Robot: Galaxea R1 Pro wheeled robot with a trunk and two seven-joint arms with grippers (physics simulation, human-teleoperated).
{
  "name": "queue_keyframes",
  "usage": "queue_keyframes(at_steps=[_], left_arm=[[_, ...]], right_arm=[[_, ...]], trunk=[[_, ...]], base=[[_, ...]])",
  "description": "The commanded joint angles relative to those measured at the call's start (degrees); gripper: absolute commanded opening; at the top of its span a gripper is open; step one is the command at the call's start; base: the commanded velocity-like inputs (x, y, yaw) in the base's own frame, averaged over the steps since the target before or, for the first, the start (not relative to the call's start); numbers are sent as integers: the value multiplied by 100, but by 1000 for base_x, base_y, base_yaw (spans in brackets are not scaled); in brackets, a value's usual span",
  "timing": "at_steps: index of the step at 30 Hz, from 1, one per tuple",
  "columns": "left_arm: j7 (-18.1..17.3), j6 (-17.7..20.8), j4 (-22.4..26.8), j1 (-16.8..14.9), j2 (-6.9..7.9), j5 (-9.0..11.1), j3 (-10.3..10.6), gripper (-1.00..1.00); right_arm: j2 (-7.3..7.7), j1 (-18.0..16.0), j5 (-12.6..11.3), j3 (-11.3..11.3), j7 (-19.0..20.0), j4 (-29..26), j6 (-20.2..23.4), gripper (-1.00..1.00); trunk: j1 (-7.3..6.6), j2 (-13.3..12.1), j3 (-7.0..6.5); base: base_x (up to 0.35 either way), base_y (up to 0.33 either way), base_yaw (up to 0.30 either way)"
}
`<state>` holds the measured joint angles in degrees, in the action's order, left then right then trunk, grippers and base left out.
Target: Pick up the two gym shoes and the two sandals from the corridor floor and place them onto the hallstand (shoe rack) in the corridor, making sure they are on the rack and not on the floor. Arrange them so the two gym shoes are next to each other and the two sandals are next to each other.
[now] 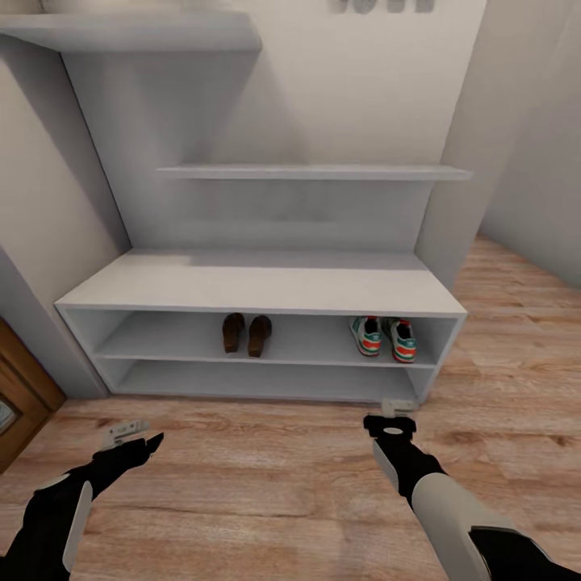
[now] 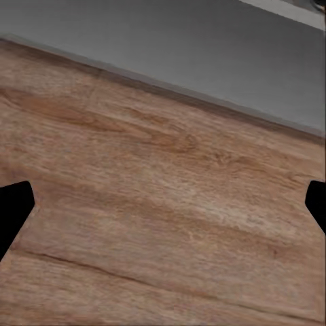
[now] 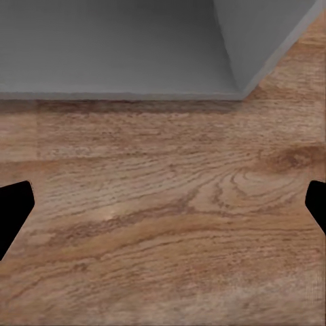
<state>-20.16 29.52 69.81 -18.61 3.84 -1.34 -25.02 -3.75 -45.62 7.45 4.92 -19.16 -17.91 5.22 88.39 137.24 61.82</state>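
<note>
On the white-grey hallstand (image 1: pixel 258 290), its upper open tier holds my brown leather sandals (image 1: pixel 247 333) paired mid-shelf and white teal-striped gym shoes (image 1: pixel 383 336) paired rightward. My left gripper (image 1: pixel 129 432) and right gripper (image 1: pixel 397 408) hover spread, empty, over the wood-plank floor (image 1: pixel 266 476) before it.

Two robot arms have glossy black casings with pale grey-white panels along the forearms. The left gripper (image 1: pixel 129 432) and right gripper (image 1: pixel 398 407) end in small black fingers. Black finger tips (image 3: pixel 15 207) have angular, tapered outlines.
</note>
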Motion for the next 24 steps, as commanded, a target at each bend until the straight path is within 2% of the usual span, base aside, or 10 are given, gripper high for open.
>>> queue_keyframes(at_steps=[1,3,6,7,9,11,16,20,24], left_arm=[[321,23,-1,-1,-2,-10,70,100],[869,46,-2,3,-3,-19,254,100],[1256,56,-2,5,1,-22,373,100],[1387,57,-7,6,1,-23,399,100],[1474,56,-17,6,2,-24,412,100],[1551,55,-27,8,-1,-22,424,100],[1616,34,-216,15,-5,29,399,100],[1619,-6,-576,15,-6,40,372,100],[1624,-375,-981,16,-6,44,359,100]], right_arm=[[1,0,-2,0,0,77,-29,100],[3,0,-2,0,3,273,-193,100],[5,3,1,0,6,514,-478,100],[5,5,1,0,7,651,-697,100],[5,7,2,0,8,800,-976,100],[5,8,2,0,8,1040,-1513,100],[18,111,-11,5,1,1519,-3114,100],[51,325,-14,8,0,1578,-3532,100],[70,579,-15,8,0,1599,-3899,100]], trunk=[[-23,-42,-19],[-67,-122,-54],[-132,-242,-108],[-154,-282,-126],[-198,-363,-162],[-242,-443,-198],[-352,-643,-288],[-440,-804,-360],[-528,-964,-431]], base=[[0,0,0],[0,0,0],[0,0,0],[0,0,0],[0,0,0],[0,0,0],[0,0,0],[0,0,0],[0,0,0]])
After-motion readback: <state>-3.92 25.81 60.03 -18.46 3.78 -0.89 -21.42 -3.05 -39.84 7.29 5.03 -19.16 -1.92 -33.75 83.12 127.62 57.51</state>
